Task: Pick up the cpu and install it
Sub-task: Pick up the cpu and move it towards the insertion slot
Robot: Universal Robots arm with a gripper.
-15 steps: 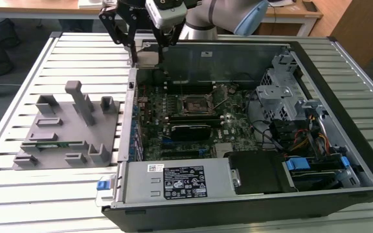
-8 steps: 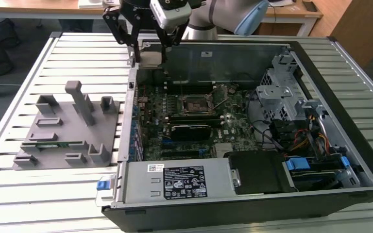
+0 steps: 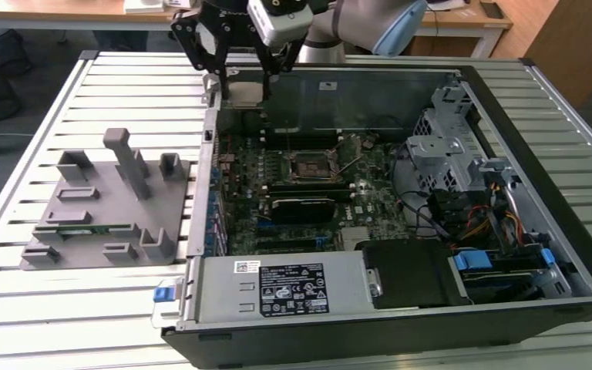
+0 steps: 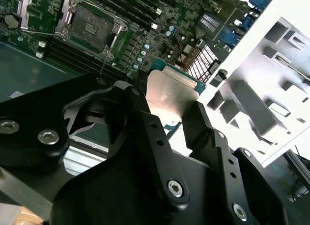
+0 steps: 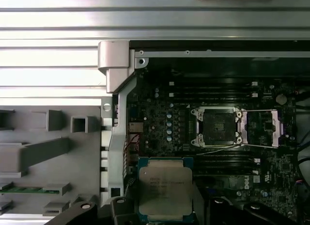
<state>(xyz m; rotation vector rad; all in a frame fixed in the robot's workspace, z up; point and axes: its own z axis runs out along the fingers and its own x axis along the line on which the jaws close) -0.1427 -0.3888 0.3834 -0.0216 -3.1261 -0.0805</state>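
My gripper (image 3: 243, 83) hangs over the back corner of the open computer case, at the exterior view's left, and is shut on the cpu (image 3: 244, 92). In both wrist views the cpu (image 5: 164, 188) (image 4: 169, 97) is a flat square chip with a silvery top and a thin blue-green rim. It is held by its edges between the black fingers (image 4: 140, 118), above the motherboard. The black cpu socket (image 5: 215, 128) (image 3: 307, 166) (image 4: 89, 26) lies bare in the middle of the board, with its metal load frame (image 5: 261, 128) swung open beside it. The chip is apart from the socket.
The case wall (image 5: 116, 60) runs close beside the gripper. A grey fixture (image 3: 101, 208) (image 5: 38, 147) with posts and slots stands on the slatted table outside the case, with a green memory stick (image 3: 85, 229) in it. Drive cages and cables (image 3: 461, 169) fill the case's right side.
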